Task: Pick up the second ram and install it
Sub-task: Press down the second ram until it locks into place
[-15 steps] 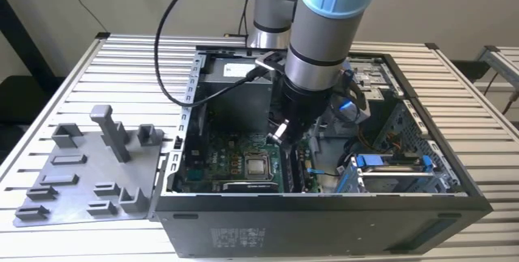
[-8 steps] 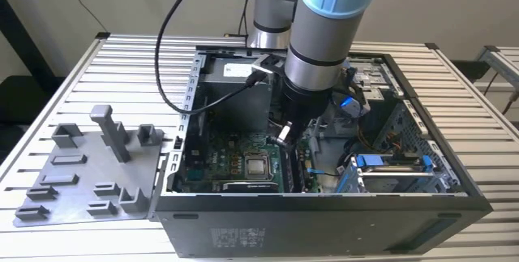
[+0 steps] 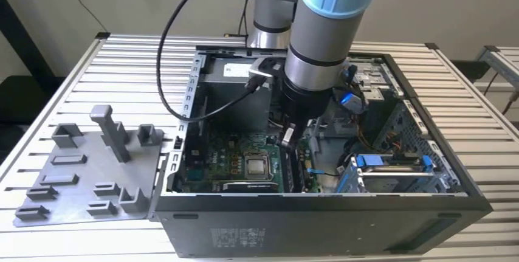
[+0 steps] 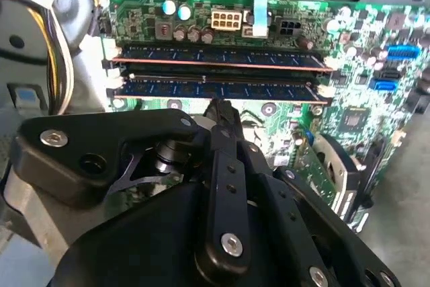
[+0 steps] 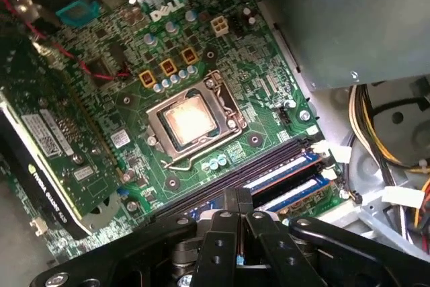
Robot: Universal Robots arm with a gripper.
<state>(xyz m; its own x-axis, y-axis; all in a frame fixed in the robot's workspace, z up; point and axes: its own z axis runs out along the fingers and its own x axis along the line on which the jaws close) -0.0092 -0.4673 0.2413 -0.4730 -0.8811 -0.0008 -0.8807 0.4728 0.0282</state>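
Now the arm [image 3: 324,37] reaches down into the open computer case [image 3: 324,213] on the slatted counter [image 3: 65,92], its pincer [image 3: 290,135] low over the motherboard [image 3: 235,165], at about 2 o'clock from the processor socket [image 3: 257,167] in the exterior view. In the second wrist view the pincer [image 4: 222,109] has its fingers [image 4: 227,132] drawn together, the tip touching or just above the nearer of two dark blue sticks lying side by side in the slots. That nearer stick is the second ram [image 4: 215,89]; it lies level along its slot, with white latches [image 4: 118,85] at its ends, and the first stick [image 4: 215,57] sits just beyond it. In the first wrist view the ram [image 5: 295,189] shows as a blue strip beside the dark slot rails. A grey parts tray [image 3: 81,171] lies on the counter at 9 o'clock from the case.
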